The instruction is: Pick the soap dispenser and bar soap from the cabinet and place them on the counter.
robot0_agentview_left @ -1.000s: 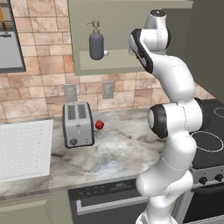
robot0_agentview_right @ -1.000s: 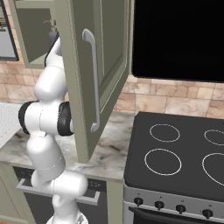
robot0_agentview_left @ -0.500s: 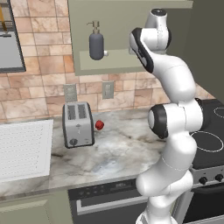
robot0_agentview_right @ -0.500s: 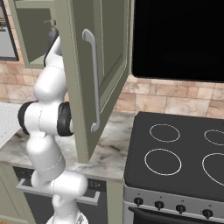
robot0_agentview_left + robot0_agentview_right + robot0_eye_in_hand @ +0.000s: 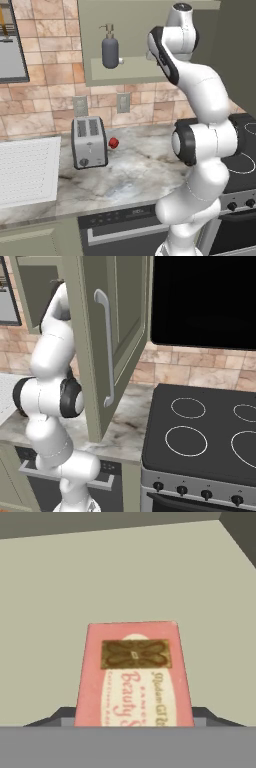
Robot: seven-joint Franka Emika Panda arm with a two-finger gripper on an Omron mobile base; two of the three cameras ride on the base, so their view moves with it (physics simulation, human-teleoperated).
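Bar soap: pink block, lower centre of the hand view, held between the fingers, off the cabinet floor. Soap dispenser: upper centre of the left base view, on the cabinet shelf. Below: toaster, red ball, counter. Open cabinet door hides the arm's upper part in the right base view.

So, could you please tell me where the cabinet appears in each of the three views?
Left base view: the cabinet fills the upper middle, open, with the soap dispenser on its floor.
Right base view: upper left; its open door with the bar handle faces the camera.
Hand view: its pale inside lies behind the bar soap, seen close up.
Shared landmark: the white arm reaching into it.
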